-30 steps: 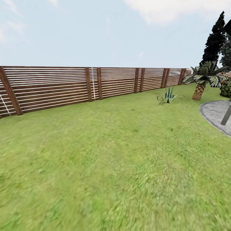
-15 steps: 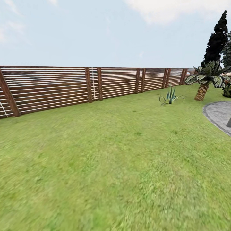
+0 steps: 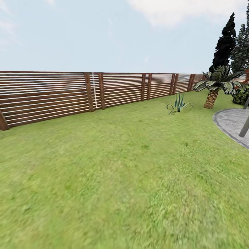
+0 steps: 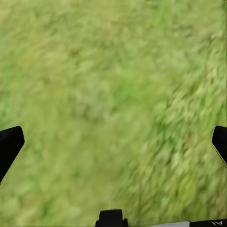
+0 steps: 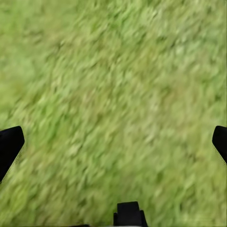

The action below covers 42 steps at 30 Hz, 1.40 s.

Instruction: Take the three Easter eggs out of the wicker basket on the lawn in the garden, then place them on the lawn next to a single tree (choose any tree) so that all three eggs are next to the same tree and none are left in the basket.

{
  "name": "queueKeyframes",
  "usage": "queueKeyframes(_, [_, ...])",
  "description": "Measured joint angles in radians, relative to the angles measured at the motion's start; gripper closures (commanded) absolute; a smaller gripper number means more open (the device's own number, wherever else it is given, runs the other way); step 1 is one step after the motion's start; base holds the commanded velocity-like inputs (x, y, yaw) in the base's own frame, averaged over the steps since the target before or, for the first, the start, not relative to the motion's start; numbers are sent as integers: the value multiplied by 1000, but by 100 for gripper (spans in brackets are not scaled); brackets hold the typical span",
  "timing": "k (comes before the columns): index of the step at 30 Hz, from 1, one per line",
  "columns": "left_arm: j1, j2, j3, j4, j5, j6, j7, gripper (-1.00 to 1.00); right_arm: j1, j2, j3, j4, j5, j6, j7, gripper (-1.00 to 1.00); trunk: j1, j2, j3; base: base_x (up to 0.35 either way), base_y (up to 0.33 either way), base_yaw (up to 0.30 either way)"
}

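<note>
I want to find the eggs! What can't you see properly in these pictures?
- Head view: the grey pole on the paved patch is cut off by the right edge, so what it belongs to is unknown.
- Head view: the dark cypress hides whatever stands behind it.
- Left wrist view: the lawn is blurred; jaws wide open, holding nothing.
- Right wrist view: grass blurred too.

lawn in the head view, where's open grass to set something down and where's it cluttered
The lawn is bare from the wooden fence across to the grey paved patch. It gets crowded at the far right: a spiky plant, a short palm and a dark cypress cluster there. Both open grippers, left and right, hang over plain grass.
</note>
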<state>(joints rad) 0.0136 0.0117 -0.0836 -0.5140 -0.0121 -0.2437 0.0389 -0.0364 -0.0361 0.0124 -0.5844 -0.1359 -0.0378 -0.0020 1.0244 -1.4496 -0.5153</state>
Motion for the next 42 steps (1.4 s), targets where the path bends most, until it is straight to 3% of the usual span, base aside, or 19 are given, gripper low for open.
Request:
queueKeyframes(27, [0,3,6,0,2,0,1,-100,0,-1,-10,1,-1,0,1,-100,0,0,0,335,0,-1])
queueKeyframes(36, [0,10,12,-1,8,0,4,-100,0,-12,-15,38,-7,1,0,-100,0,0,0,335,0,0])
queueKeyframes(42, [0,9,79,-3,13,-3,6,-100,0,-21,-17,51,-13,1,-3,-100,0,0,0,335,0,0])
